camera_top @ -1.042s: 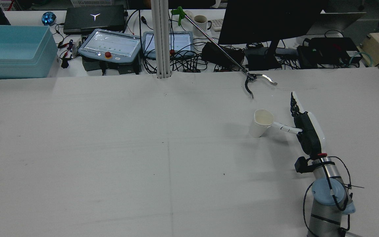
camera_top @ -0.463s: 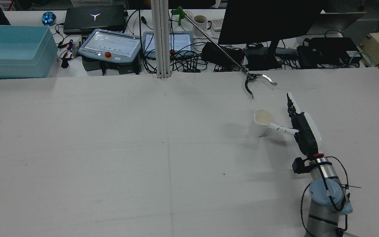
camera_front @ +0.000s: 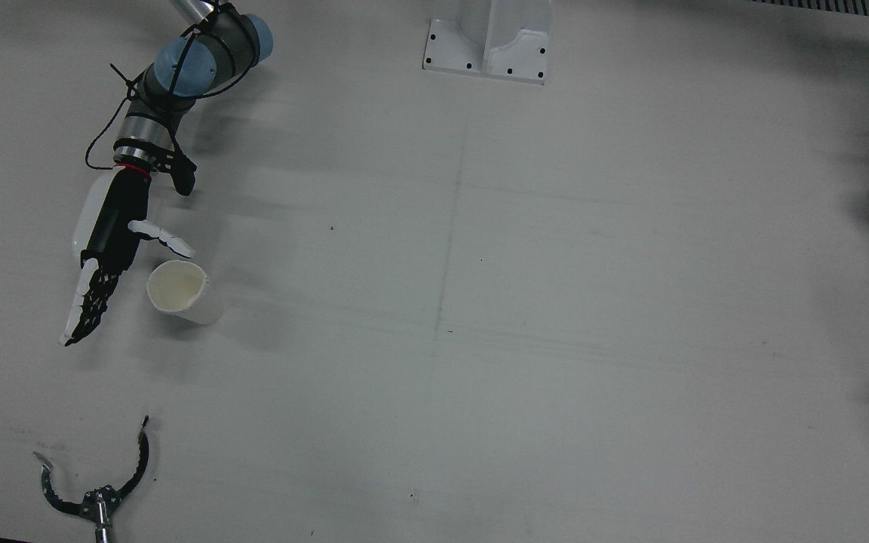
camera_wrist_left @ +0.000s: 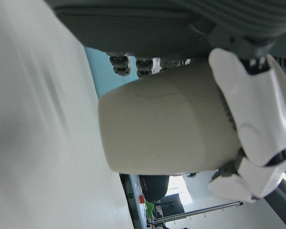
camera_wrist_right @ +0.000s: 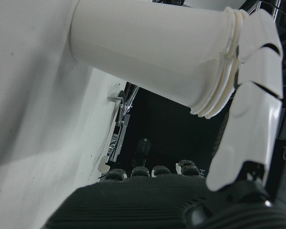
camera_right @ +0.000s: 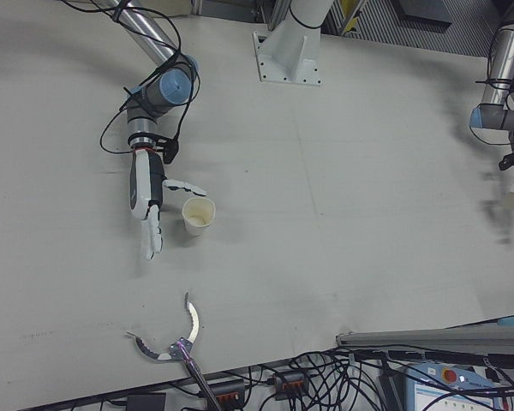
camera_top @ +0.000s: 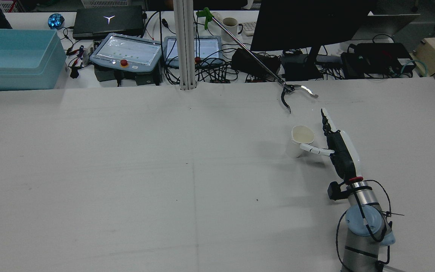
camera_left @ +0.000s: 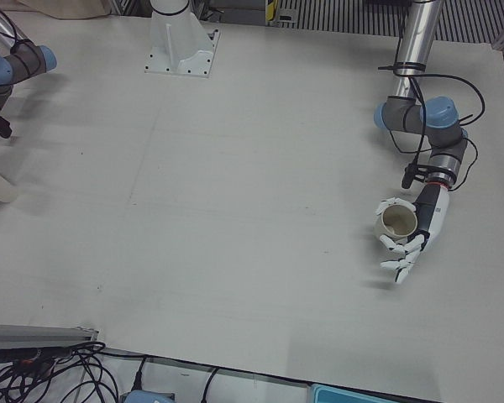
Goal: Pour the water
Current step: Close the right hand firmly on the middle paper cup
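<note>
Paper cup [camera_left: 399, 222] sits clamped in the left hand [camera_left: 410, 236], right of frame. White cup [camera_front: 180, 291] stands left on the table [camera_front: 555, 302]; right hand [camera_front: 106, 256] beside it, fingers apart

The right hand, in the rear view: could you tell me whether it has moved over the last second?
Yes. The right hand has shifted toward the view's left, closing on the cup, which stands where it did below the grabber claw.
</note>
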Robot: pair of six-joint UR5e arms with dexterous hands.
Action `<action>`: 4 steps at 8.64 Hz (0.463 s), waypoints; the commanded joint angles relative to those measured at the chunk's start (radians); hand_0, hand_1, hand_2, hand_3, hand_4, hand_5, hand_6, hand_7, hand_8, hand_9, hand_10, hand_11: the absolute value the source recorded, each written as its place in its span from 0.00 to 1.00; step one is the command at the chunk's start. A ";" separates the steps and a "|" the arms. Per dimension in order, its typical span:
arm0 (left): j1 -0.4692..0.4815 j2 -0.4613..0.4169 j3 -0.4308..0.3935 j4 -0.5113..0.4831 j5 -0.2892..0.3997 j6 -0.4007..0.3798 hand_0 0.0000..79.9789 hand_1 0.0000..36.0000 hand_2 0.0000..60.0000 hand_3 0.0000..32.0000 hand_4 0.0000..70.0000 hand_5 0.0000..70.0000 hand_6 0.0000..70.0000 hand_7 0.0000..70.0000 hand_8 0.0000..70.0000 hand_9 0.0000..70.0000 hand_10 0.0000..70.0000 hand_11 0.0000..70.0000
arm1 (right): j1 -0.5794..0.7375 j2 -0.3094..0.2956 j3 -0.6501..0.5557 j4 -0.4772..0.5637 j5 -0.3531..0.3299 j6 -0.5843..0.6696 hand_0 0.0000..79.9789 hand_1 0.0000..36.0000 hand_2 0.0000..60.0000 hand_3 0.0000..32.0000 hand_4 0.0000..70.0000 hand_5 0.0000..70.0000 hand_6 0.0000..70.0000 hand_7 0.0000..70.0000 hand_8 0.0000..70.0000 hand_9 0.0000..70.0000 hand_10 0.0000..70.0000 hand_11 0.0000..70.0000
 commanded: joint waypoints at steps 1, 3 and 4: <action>0.000 0.001 -0.002 0.000 0.000 0.001 0.57 0.60 1.00 0.00 0.56 1.00 0.23 0.41 0.08 0.16 0.07 0.11 | -0.001 0.016 -0.006 0.002 -0.001 -0.018 0.64 0.57 0.20 0.00 0.01 0.09 0.00 0.00 0.00 0.00 0.00 0.02; 0.000 0.001 -0.003 0.000 0.000 0.001 0.56 0.62 1.00 0.00 0.56 1.00 0.24 0.41 0.08 0.16 0.06 0.10 | -0.005 0.028 -0.006 0.002 -0.001 -0.041 0.64 0.57 0.20 0.00 0.02 0.09 0.00 0.00 0.00 0.00 0.00 0.02; 0.000 0.001 -0.003 0.000 0.000 0.000 0.56 0.62 1.00 0.00 0.56 1.00 0.23 0.40 0.08 0.16 0.06 0.10 | -0.005 0.028 -0.006 0.002 0.000 -0.051 0.64 0.57 0.21 0.00 0.03 0.09 0.00 0.00 0.00 0.00 0.00 0.03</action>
